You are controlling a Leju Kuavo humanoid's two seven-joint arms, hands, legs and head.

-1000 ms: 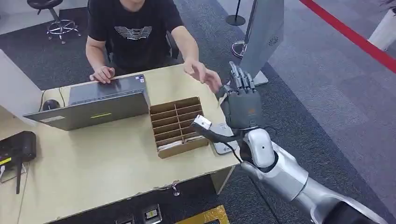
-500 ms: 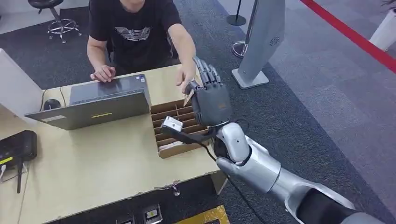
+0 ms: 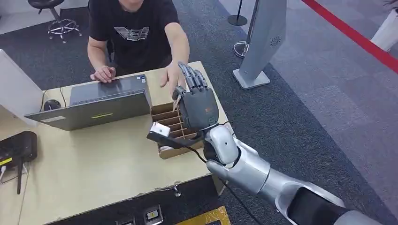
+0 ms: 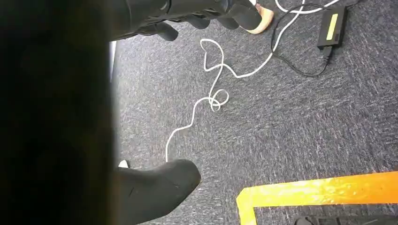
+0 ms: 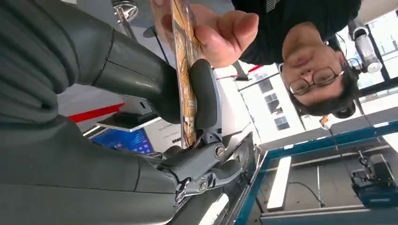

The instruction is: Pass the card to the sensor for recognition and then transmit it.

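We see the right hand (image 3: 199, 105) raised over the far end of the table (image 3: 94, 164), above the divided box (image 3: 171, 136). Its long fingers (image 3: 190, 77) point up and away, close together and nearly straight, while the thumb presses the card (image 3: 177, 104) against the side of a finger. In the right wrist view the grip is plain: the thick thumb (image 5: 136, 75) on one face of the card (image 5: 187, 84), a dark finger pad (image 5: 204, 93) on the other, the card held edge-on between them with its patterned orange face just visible. So the card sits pinched in the right hand, above the box and just beside the person's reach.

The person's hand (image 5: 211, 33) has closed on the far end of the same card, thumb on one side and fingers on the other; in the head view that hand (image 3: 171, 77) meets the robot's fingertips. Both hold the card at once.

The left hand (image 4: 187, 14) hangs low over grey carpet (image 4: 281, 122), with a white cable (image 4: 213, 79) lying on it; its dark fingers are open.

To the left of the box an open laptop (image 3: 101, 101) stands on the table, and the person (image 3: 133, 33) sits behind it.
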